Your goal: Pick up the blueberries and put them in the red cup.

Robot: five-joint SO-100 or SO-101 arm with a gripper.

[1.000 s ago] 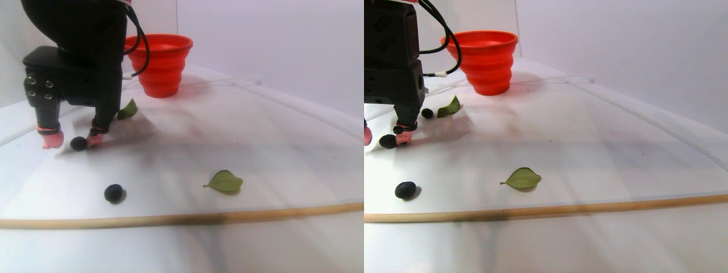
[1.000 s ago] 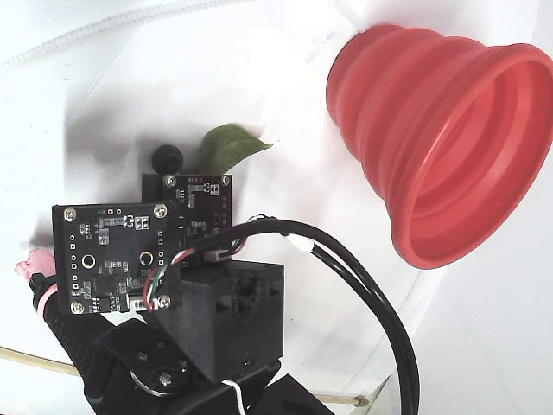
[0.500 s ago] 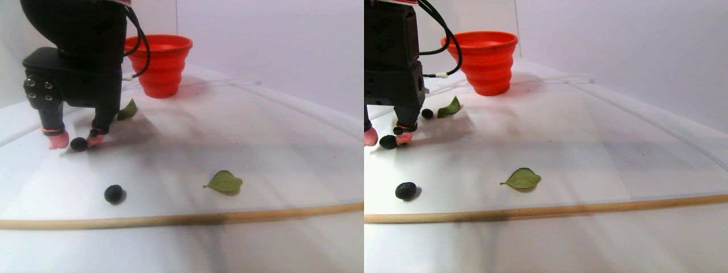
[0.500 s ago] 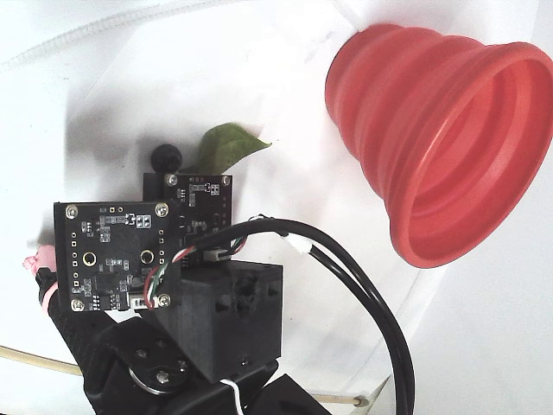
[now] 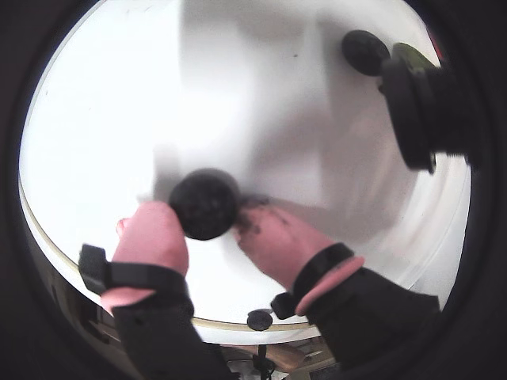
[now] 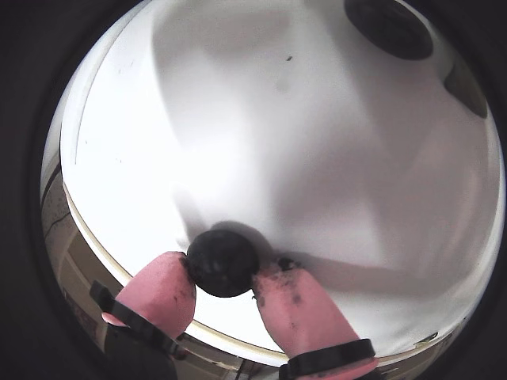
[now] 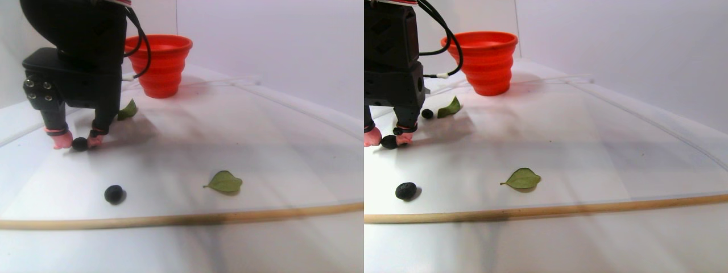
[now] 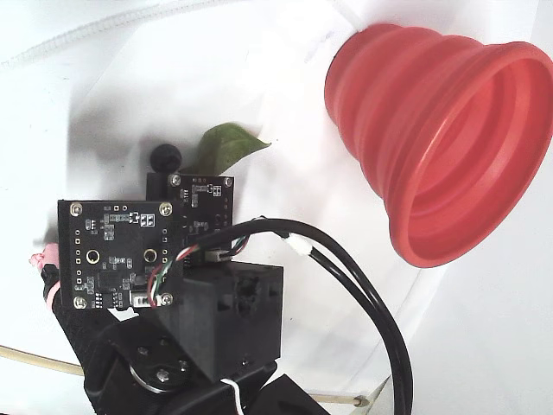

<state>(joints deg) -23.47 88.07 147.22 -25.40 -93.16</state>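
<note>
The gripper (image 5: 212,229) is pinching one blueberry (image 5: 204,204) between its pink fingertips (image 5: 152,233) on the white table (image 7: 273,136). The red cup (image 7: 160,63) is standing well apart, behind the arm.

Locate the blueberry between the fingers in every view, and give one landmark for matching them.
A wrist view: the gripped blueberry sits just left of centre, between the pink fingers.
Another wrist view: low and left of centre.
Stereo pair view: far left of each half, on the table.
Fixed view: not visible; the arm covers it.
Shared landmark: the pink fingers. The red cup links only the stereo and fixed views.
</note>
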